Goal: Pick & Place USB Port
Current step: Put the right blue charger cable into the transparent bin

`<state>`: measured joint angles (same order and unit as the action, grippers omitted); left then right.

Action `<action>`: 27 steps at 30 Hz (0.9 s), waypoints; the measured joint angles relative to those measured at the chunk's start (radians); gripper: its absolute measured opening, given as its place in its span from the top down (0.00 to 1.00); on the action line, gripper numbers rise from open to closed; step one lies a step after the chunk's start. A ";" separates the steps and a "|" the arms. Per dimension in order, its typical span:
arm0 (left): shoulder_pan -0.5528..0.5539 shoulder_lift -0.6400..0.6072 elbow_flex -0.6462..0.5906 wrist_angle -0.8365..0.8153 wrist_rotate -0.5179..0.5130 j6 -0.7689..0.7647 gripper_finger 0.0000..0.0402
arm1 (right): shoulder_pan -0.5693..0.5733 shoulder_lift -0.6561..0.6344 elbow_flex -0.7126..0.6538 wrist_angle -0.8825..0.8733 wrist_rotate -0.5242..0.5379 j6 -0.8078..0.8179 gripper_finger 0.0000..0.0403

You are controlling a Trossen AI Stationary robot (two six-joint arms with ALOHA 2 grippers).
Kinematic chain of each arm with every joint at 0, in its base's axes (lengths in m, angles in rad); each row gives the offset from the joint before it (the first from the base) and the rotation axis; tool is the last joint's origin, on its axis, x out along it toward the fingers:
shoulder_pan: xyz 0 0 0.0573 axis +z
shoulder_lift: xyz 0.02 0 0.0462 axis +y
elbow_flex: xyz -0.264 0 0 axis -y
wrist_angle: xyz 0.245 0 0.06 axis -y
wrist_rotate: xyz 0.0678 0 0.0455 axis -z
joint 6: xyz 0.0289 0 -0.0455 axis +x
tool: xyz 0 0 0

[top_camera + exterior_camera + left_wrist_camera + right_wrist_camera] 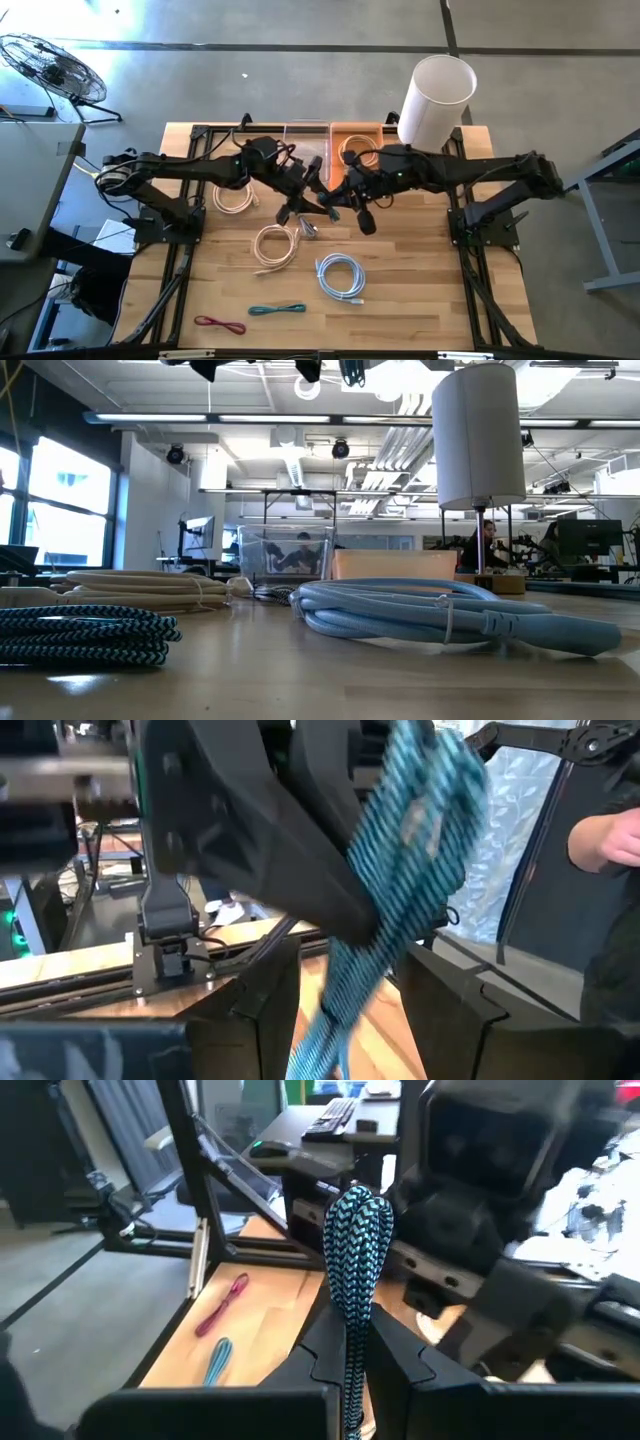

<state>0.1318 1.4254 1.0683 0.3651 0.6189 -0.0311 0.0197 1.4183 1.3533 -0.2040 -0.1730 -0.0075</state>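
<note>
From above, the two grippers meet in one dark clump, so only bits of the teal braided cable can be made out there. In the left wrist view it looks smeared. The low view cuts off the arms at its top edge.

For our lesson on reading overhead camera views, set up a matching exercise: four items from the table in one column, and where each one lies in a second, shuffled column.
Things:
1. Red cable
2. Light blue cable coil
3. White cylinder
4. Orange bin

Places:
A. Standing at the table's far right corner
B. At the far edge, beside the clear bin
C. Near edge, left of the small teal cable
D. Middle of the table, right of the cream coil

Pairs: 1-C, 2-D, 3-A, 4-B
</note>
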 joint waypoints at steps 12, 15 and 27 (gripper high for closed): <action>0.000 0.005 -0.001 -0.031 0.022 0.027 0.60 | -0.007 0.009 0.023 0.029 -0.002 -0.009 0.98; 0.000 0.005 -0.001 -0.041 0.020 0.052 0.69 | -0.007 0.009 0.028 0.029 -0.002 -0.009 0.97; 0.028 0.005 -0.001 -0.073 -0.008 0.131 0.94 | -0.004 -0.008 0.028 0.067 0.021 0.005 0.70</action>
<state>0.1597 1.4300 1.0676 0.2917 0.6114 0.0998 0.0162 1.4108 1.3811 -0.1373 -0.1523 -0.0021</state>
